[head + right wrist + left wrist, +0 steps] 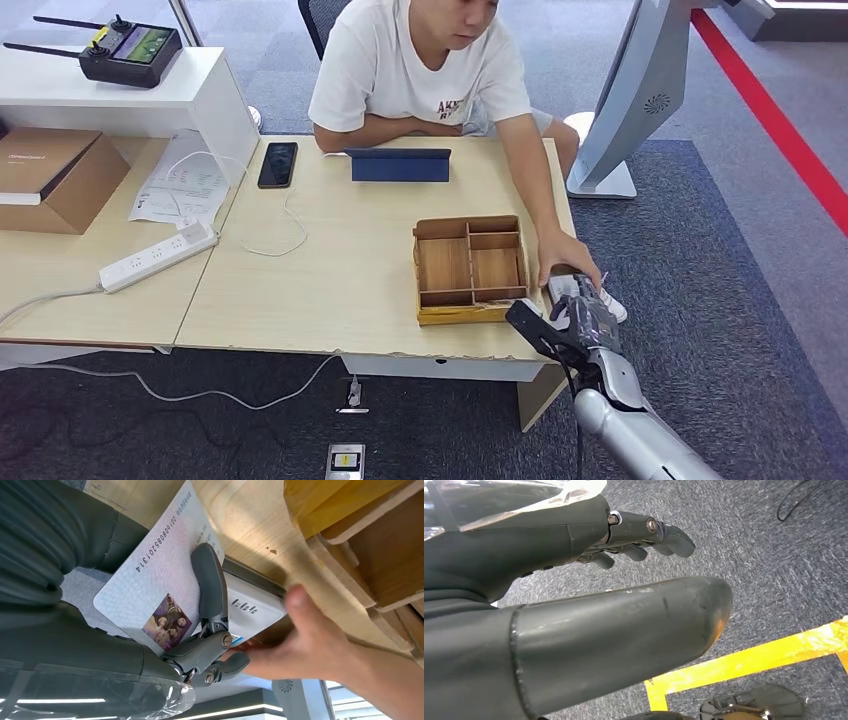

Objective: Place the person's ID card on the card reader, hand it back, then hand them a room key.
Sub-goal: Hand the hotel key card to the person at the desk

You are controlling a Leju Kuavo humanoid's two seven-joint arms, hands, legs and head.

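Observation:
My right hand (585,318) is at the table's front right corner and holds the person's ID card (150,580), a pale card with a small photo and a printed number. A dark finger (210,582) lies across the card's face. The card sits right beside the white card reader (250,610), partly over its edge. The person's hand (305,650) rests on the reader (562,288) from the far side, close to my fingers. My left hand (639,540) hangs over the carpet with its fingers apart and nothing in it.
A wooden compartment tray (470,268) stands just left of the reader. Farther back on the table (330,290) lie a blue tablet case (400,165), a phone (277,164) and a power strip (158,257). The person sits across the table. A white kiosk stand (640,100) is at right.

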